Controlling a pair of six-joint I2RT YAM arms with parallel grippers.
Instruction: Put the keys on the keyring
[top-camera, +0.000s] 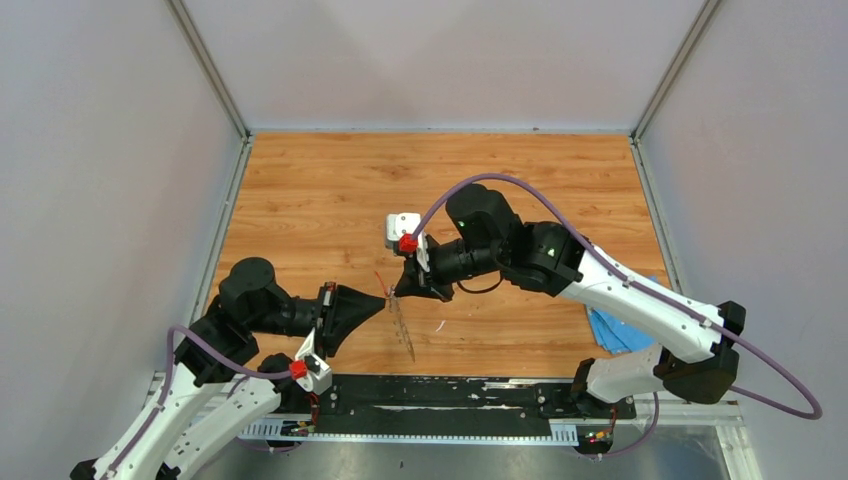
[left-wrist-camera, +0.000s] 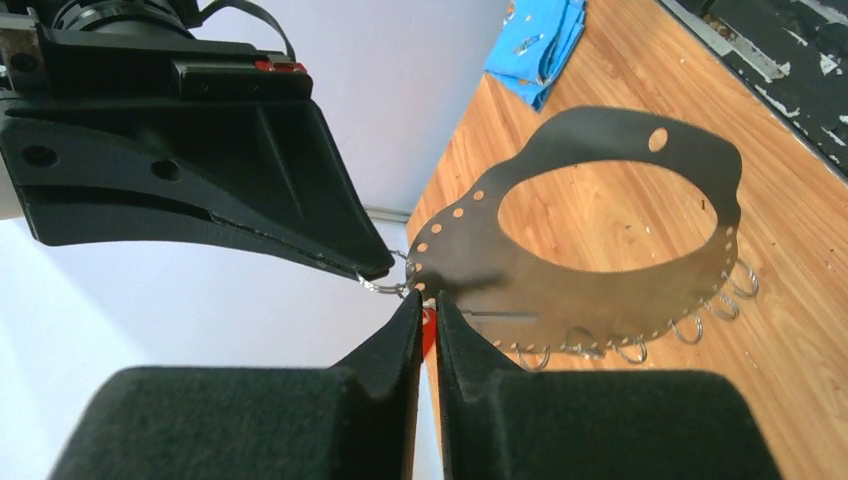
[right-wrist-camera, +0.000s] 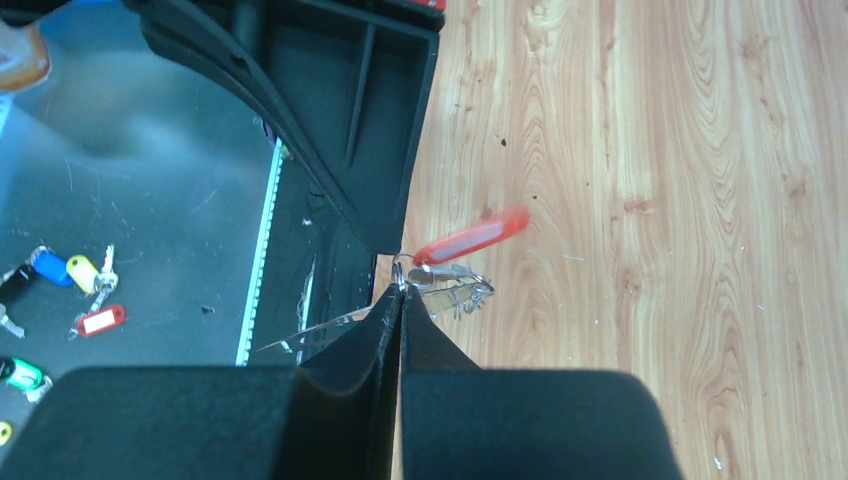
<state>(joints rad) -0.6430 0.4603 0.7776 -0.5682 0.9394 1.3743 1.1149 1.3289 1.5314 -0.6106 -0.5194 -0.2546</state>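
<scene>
**Pinching key and ring tip to tip above the near edge**

My left gripper (left-wrist-camera: 428, 312) is pressed together on the red key (right-wrist-camera: 470, 238); a sliver of red shows between its pads, and the plastic head sticks out sideways, blurred. My right gripper (right-wrist-camera: 400, 300) is also clamped tight. As far as I can tell it grips one small wire loop at the rim of the keyring (left-wrist-camera: 600, 300). The big grey plate hangs off that grip, clear of the tabletop (top-camera: 330, 190), above the near edge and left of its middle.

I judge both are held this way so that the key's own little ring meets that loop right where the two fingertips touch. Lifting the plate leaves it free to turn.

More wire loops (left-wrist-camera: 690, 328) line the plate's lower rim, all apart from the fingers. A white sliver (top-camera: 440, 325) lies on the wood just beside the hanging plate. The blue cloth (top-camera: 617, 330) sits at the right edge, toward the near corner and well apart. A cluster of coloured key tags (right-wrist-camera: 80, 273) lies on the grey metal beyond the near edge. The blue-headed key is among them.

The main obstruction is my own fingers, since the two tips crowd the joint and hide it.
</scene>
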